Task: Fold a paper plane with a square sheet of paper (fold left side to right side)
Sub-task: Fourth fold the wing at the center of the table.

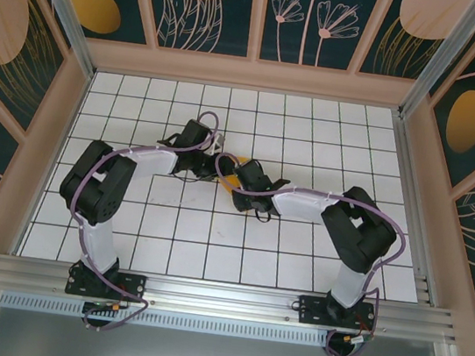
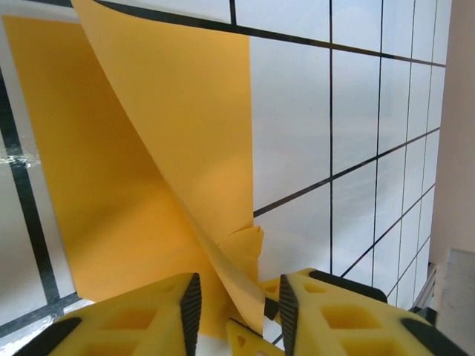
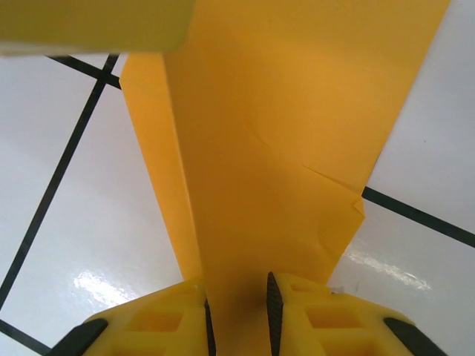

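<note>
The square sheet of paper, orange-yellow, lies mid-table between both grippers, and a paper plane is out of view. In the left wrist view the sheet has one flap curling up off the tiles. The flap's edge runs between the jaws of my left gripper, which stand apart, so it is open. A yellow finger of the right gripper pokes in below. My right gripper straddles the raised band of paper. Its pads stand narrowly apart with the paper between them. The two grippers nearly touch over the sheet.
The white gridded table is walled by pink frames and dark panels on three sides. A metal rail carries both arm bases at the near edge. The left gripper's finger crosses the top of the right wrist view.
</note>
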`<action>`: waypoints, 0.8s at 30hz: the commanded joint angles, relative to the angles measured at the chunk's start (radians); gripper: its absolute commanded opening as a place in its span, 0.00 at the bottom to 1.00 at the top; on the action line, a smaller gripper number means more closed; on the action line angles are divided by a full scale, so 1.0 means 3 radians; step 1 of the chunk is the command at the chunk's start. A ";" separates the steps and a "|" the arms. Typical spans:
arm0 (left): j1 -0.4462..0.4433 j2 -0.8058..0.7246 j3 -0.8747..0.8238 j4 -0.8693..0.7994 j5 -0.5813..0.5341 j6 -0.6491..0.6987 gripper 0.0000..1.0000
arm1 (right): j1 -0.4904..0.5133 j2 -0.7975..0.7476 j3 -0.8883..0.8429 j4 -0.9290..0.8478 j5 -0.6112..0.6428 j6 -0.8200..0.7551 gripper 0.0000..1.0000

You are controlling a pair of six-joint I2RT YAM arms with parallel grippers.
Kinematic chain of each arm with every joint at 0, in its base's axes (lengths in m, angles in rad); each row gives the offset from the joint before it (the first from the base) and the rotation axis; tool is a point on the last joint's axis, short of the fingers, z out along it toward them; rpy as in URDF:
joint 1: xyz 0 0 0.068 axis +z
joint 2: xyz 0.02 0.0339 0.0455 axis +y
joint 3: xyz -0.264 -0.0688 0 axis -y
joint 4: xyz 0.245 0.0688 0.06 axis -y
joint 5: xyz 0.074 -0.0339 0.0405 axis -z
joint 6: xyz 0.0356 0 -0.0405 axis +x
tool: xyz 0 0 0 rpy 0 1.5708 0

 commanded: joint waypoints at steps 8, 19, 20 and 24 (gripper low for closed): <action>0.0306 -0.0433 0.0049 -0.0278 -0.0089 0.0201 0.47 | -0.0101 -0.0017 -0.0090 0.0173 -0.0376 0.0088 0.22; 0.0324 -0.0401 -0.0271 0.0057 0.0145 0.0102 0.46 | -0.0390 -0.0183 -0.0394 0.0627 -0.1041 0.0292 0.17; 0.0303 -0.0375 -0.0269 0.0068 0.0161 0.0097 0.45 | -0.0417 -0.0201 -0.0420 0.0671 -0.1100 0.0309 0.17; 0.0173 -0.0211 -0.0189 0.0124 0.0198 0.0066 0.42 | -0.0516 -0.0239 -0.0512 0.0821 -0.1317 0.0384 0.16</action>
